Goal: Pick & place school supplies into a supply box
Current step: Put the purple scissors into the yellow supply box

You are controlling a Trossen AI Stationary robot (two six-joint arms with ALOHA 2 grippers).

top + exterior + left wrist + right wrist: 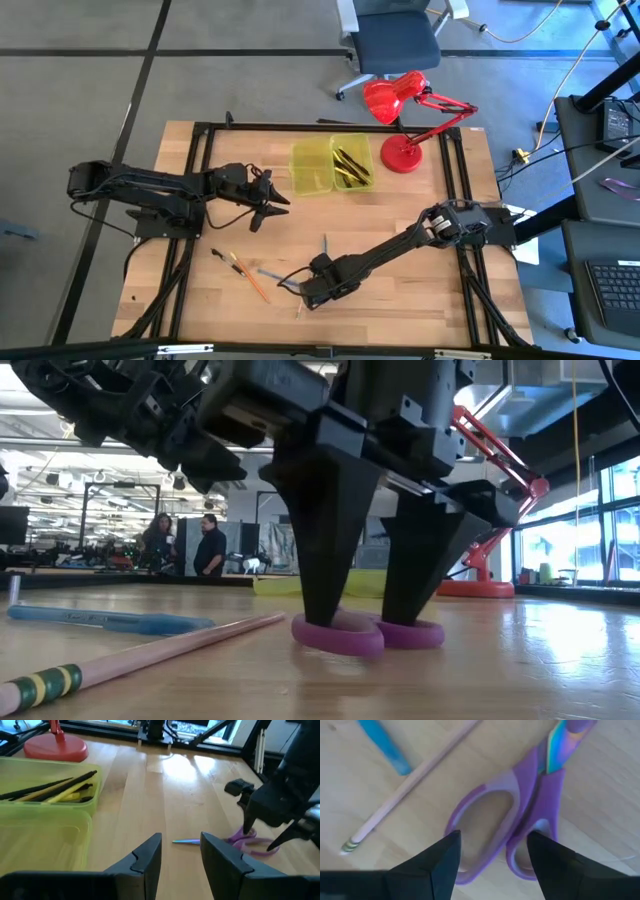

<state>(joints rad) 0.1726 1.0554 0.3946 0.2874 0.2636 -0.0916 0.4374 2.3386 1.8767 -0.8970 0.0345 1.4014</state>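
Note:
The purple-handled scissors (520,805) lie flat on the table near its near edge; their iridescent blade (186,841) points away from the handles. My right gripper (492,845) is open and points down at the two handle loops (365,632), one finger at each. A blue pen (385,747) and a pale pink pencil (410,782) lie beside them. The yellow-green supply box (330,165) lies open at the far middle, with black and yellow pens (55,790) in one half. My left gripper (180,855) is open, above the table near the box, and touches nothing. My right gripper comes at the scissors from above, pointing down, with its fingertips (335,610) right at the purple handle loops (485,815). The scissors lie flat on the table. I cannot tell whether the fingers touch the loops.
A red desk lamp (405,120) stands at the far right, beside the box. An orange pencil (250,280) and a black pen (220,255) lie on the near left part of the table. Bare wood (400,300) shows near the right front. People stand far off in the room.

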